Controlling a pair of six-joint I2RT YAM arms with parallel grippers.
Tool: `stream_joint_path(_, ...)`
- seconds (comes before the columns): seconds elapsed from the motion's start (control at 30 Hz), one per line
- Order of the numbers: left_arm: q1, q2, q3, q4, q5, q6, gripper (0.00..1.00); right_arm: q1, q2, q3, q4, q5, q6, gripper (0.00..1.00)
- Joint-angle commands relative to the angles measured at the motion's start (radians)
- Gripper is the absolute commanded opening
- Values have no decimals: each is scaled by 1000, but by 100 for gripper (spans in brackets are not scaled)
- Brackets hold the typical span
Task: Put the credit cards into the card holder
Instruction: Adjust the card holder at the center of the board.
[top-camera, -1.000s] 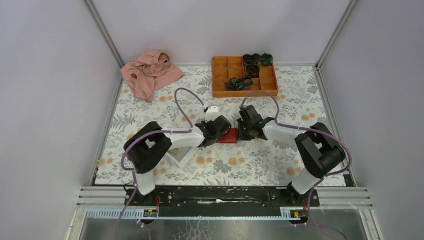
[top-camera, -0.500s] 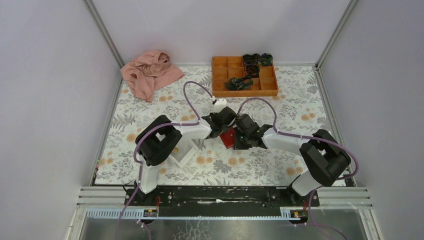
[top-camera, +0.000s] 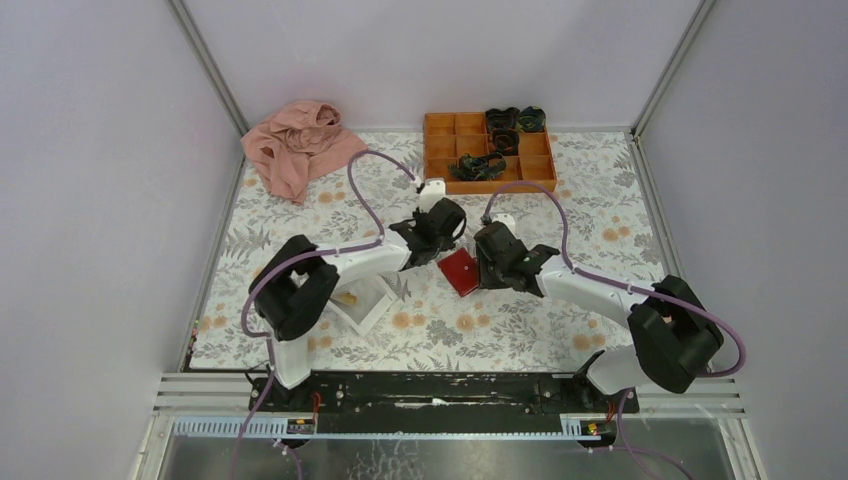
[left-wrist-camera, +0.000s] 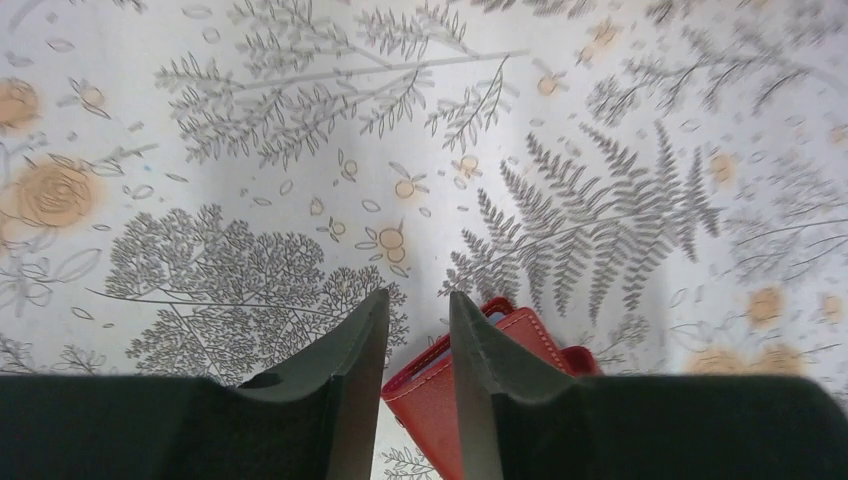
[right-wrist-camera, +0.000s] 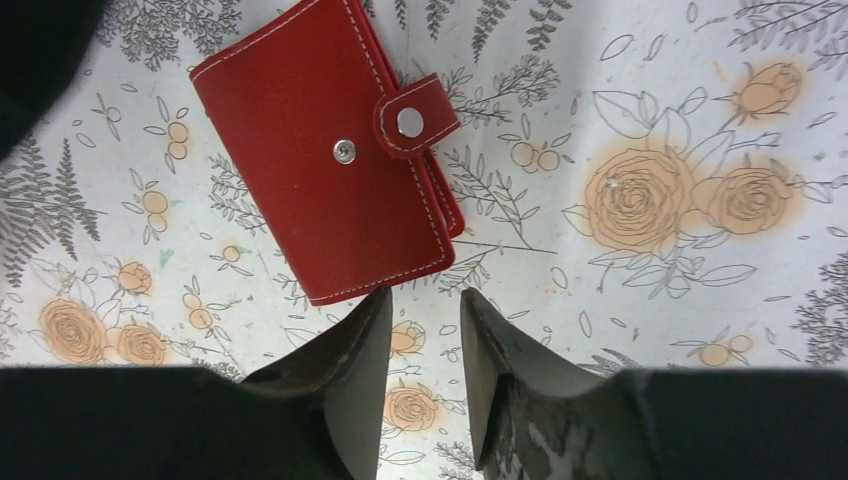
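Note:
The card holder (top-camera: 460, 270), a dark-red wallet, lies folded flat on the flowered cloth between the two grippers. In the right wrist view the card holder (right-wrist-camera: 320, 170) shows its snap tab (right-wrist-camera: 410, 120) wrapped over one edge, next to an uncovered stud. My right gripper (right-wrist-camera: 425, 297) is open and empty, just short of the wallet's near edge. My left gripper (left-wrist-camera: 418, 297) is open too, with the card holder (left-wrist-camera: 425, 410) lying under its fingers, pale lining showing at the fold. From above, the left gripper (top-camera: 437, 245) and right gripper (top-camera: 487, 268) flank the wallet. No credit cards can be made out.
A white tray (top-camera: 368, 305) sits beside the left arm, partly hidden by it. An orange compartment box (top-camera: 488, 152) holding dark items stands at the back. A pink cloth (top-camera: 298, 145) lies at the back left. Grey walls enclose the table.
Both grippers have opened and let go of the card holder, which now lies flat on the cloth. The left gripper has drawn back a little, and the right gripper has risen a little.

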Motion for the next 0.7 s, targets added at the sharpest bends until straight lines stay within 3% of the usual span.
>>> stream_joint_path(0.0,7,-57,-1,4,-34,-2,37,3,-37,50,-51,81,-51,40)
stream_joint_path(0.17,3,-121,-59,10,-7,-53,36,3,-64,68,-51,108,-109,45)
stream_joint_path(0.33,-28,-192,-170,47,33,-117,26,3,-12,148,-66,103,-195,45)
stream_joint_path(0.67,-66,-206,-240,100,82,-171,25,3,136,267,-77,80,-278,45)
